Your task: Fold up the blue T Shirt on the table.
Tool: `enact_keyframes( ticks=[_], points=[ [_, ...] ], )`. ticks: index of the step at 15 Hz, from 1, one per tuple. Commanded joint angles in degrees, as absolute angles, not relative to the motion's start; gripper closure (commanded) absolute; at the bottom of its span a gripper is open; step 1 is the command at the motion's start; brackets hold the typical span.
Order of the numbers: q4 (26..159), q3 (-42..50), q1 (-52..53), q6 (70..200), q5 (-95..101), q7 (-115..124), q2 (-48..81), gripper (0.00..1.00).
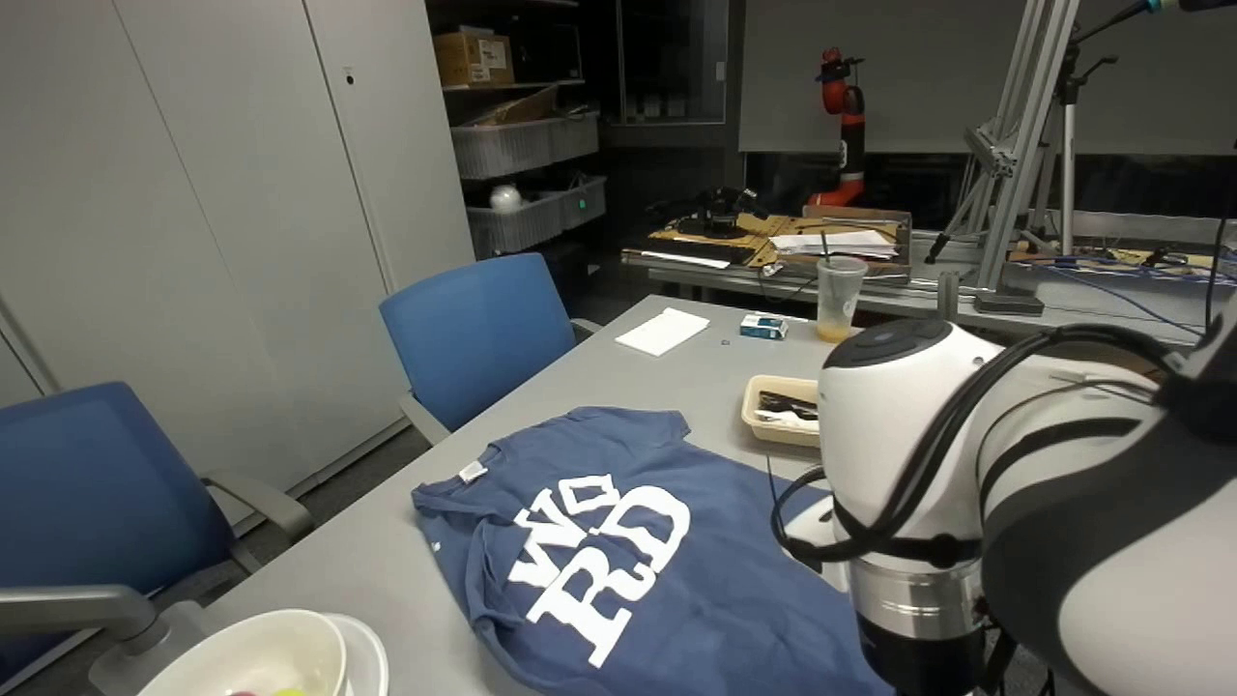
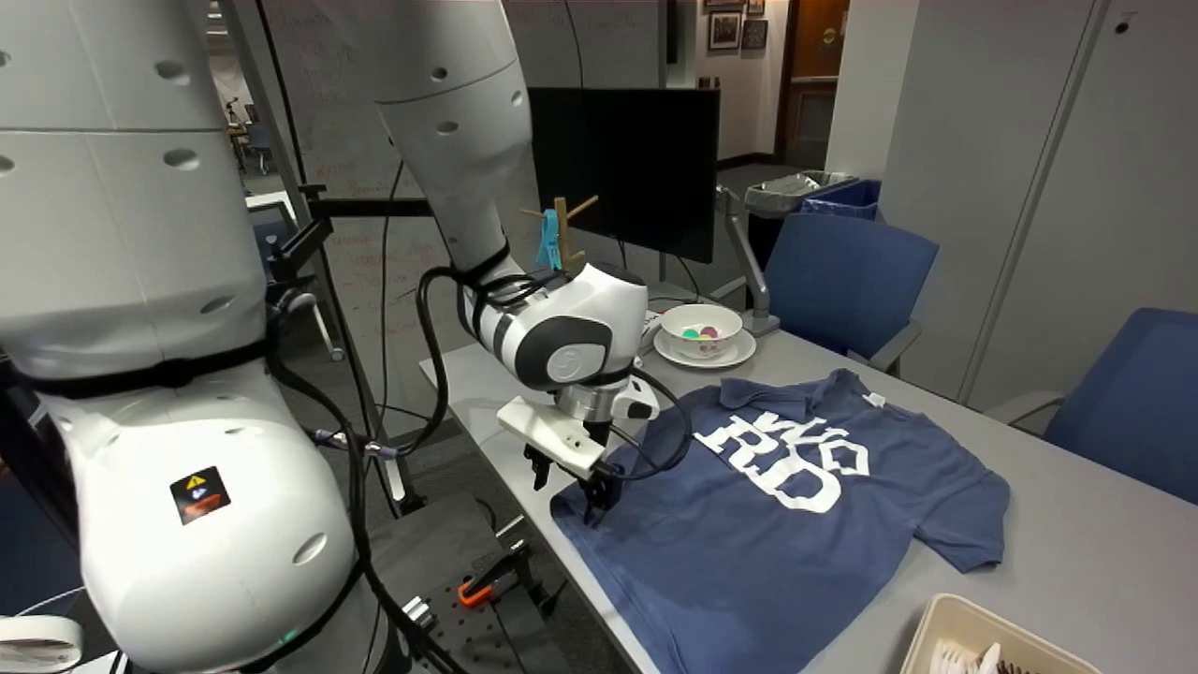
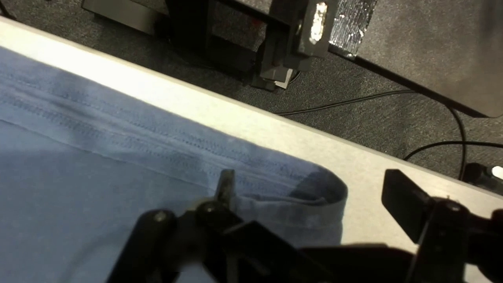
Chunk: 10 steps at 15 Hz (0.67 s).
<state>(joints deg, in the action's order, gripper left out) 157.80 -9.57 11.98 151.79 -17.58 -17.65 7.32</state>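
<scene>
The blue T Shirt (image 1: 744,541) lies spread on the grey-white table (image 1: 362,570), its white lettering facing up, with creases around the collar. In an exterior view, the hem of the blue T Shirt (image 2: 749,590) runs close to the table edge on the robot's side. My gripper (image 2: 568,487) points down at one hem corner there. Seen from the wrist, the gripper (image 3: 311,186) is open: one finger is over the shirt, the opposite finger over bare table (image 3: 365,188). Between them the corner of the blue T Shirt (image 3: 290,212) curls up slightly, apart from the right finger.
A bowl (image 2: 702,328) on a plate (image 2: 739,354) stands beyond the shirt, near a monitor (image 2: 627,168). A beige tray (image 1: 754,425) with cutlery sits on the opposite side. Farther off are a cup (image 1: 839,295), a small box (image 1: 763,327) and white paper (image 1: 663,332). Chairs (image 1: 483,333) line the table.
</scene>
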Motion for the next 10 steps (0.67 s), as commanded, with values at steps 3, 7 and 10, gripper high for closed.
enact_keyframes(
  ticks=[3,7,10],
  points=[
    [155.7,-13.8,8.9,158.9,-18.6,-19.8,13.5,0.04],
    [154.7,-16.0,7.3,161.7,-17.2,-18.8,16.3,0.30],
    [154.5,-16.8,6.4,162.7,-15.8,-18.1,17.3,0.50]
  ],
)
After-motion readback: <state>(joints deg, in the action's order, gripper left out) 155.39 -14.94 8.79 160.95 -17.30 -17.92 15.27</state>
